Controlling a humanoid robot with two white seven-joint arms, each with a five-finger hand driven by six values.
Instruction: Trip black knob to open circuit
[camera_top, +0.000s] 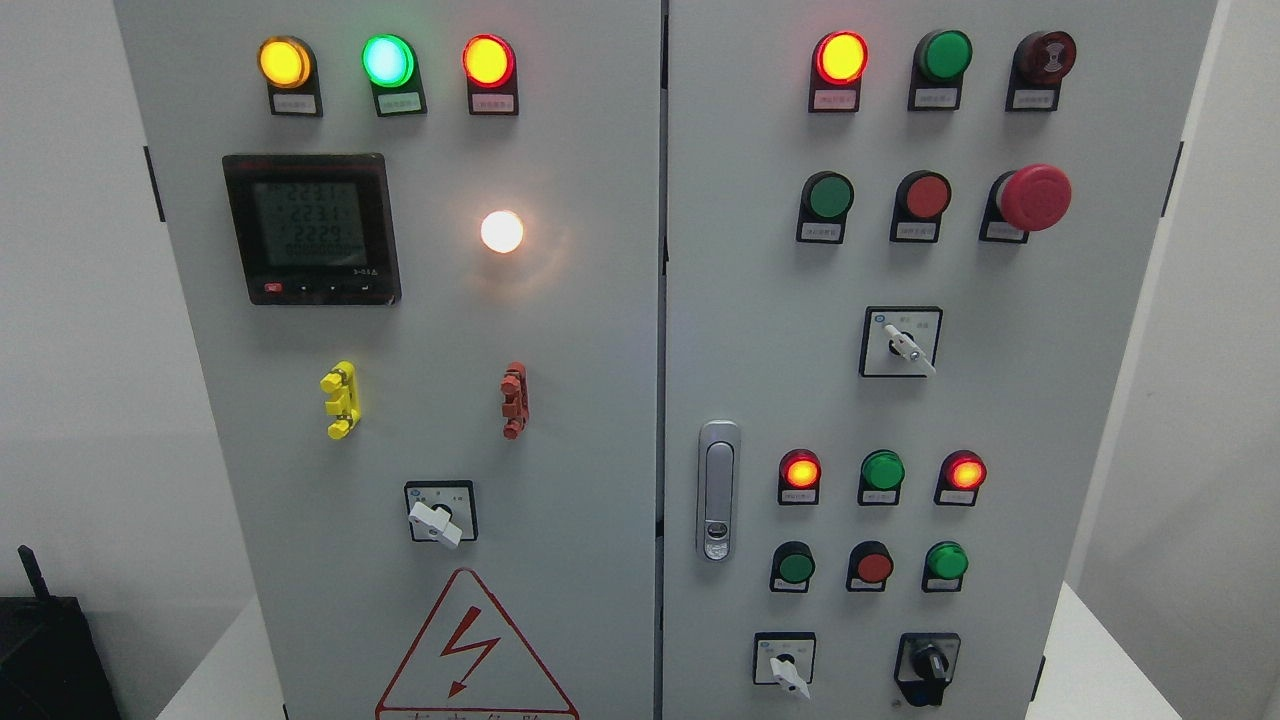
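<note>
With neither robot hand in view, their state cannot be told, and a reach for the black knob (927, 668) risks turning the white selector switch (786, 668) just left of it instead.

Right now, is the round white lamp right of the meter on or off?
On. The white lamp glows brightly and casts a warm halo onto the grey door around it.

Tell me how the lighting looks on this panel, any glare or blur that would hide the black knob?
In the head view, lighting is even and the focus sharp; the white lamp blooms, throwing a glow on the left door; the lit red and yellow lamps are overexposed at their centres. The black knob at lower right is free of glare, dark against its dark plate. No robot hand shows.
</note>
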